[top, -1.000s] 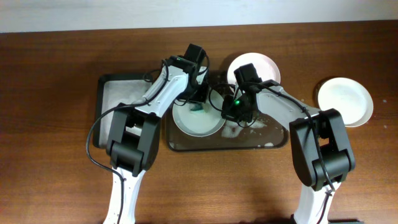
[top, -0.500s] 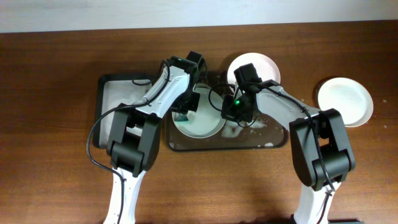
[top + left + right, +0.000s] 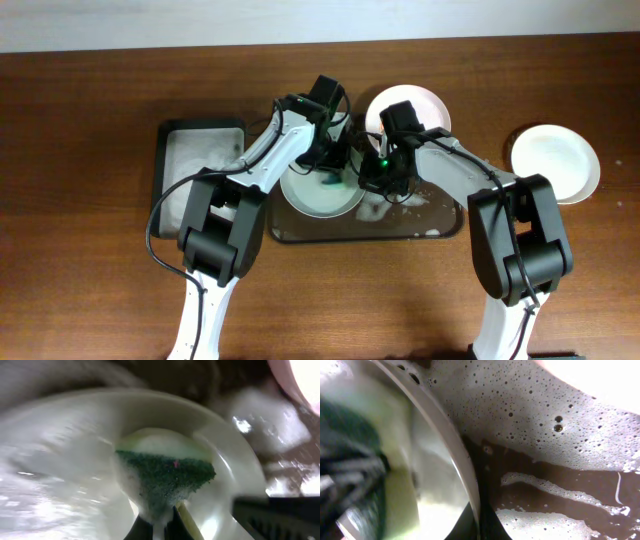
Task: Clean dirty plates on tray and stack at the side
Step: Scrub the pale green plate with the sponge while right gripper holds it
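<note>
The soapy plate [image 3: 305,195] lies in the left end of the grey tray [image 3: 380,239], white and wet, with both arms reaching over it. The left tool [image 3: 157,525] is closed tight on a green sponge [image 3: 167,477], pinching it at its near corner. The sponge's soft pale side is pressed onto the plate's inner floor, towards the right side, and the plate spreads out around it beneath the tool.

The right tool [image 3: 479,527] is clamped on the same plate's right rim, and the white edge runs straight into the narrow gap between its fingers. In the right wrist view the rim curves away to the upper left. The sponge and the left tool show as a dark, blurred mass inside the plate. Outside the rim, the tray floor carries bubbly foam [image 3: 545,425] and streaks of water.

From above, the two tools sit close together. The left is over the plate's right half, and the right is just beside it at the rim.

A second plate [image 3: 428,105] overlaps the grey tray's far edge, just behind the right tool. A third plate [image 3: 555,163] rests on the bare desk [image 3: 100,280] to the right of the grey tray, well apart from both tools. A black tray [image 3: 200,125] with a whitish layer inside sits just left of the grey tray.
</note>
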Tool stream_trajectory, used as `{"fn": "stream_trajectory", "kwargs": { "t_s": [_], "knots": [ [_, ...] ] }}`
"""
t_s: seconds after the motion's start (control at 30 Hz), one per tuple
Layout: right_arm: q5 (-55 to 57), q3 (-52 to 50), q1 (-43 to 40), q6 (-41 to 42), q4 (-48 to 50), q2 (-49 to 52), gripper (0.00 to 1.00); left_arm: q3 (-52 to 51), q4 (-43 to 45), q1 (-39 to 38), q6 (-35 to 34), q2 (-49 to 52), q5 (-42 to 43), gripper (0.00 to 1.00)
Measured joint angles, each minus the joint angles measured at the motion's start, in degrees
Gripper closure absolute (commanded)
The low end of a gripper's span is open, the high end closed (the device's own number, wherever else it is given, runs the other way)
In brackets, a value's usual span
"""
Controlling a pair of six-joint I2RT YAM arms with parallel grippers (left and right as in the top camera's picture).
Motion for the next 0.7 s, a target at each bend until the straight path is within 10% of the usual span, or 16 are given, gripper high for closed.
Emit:
{"fn": "stream_trajectory", "kwargs": {
  "t_s": [0.7],
  "knots": [
    [0.2,0.0,0.2,-0.2,0.3,0.0,0.96,0.3,-14.8,3.5,-3.6,0.0,-15.8,0.99]
  ]
}}
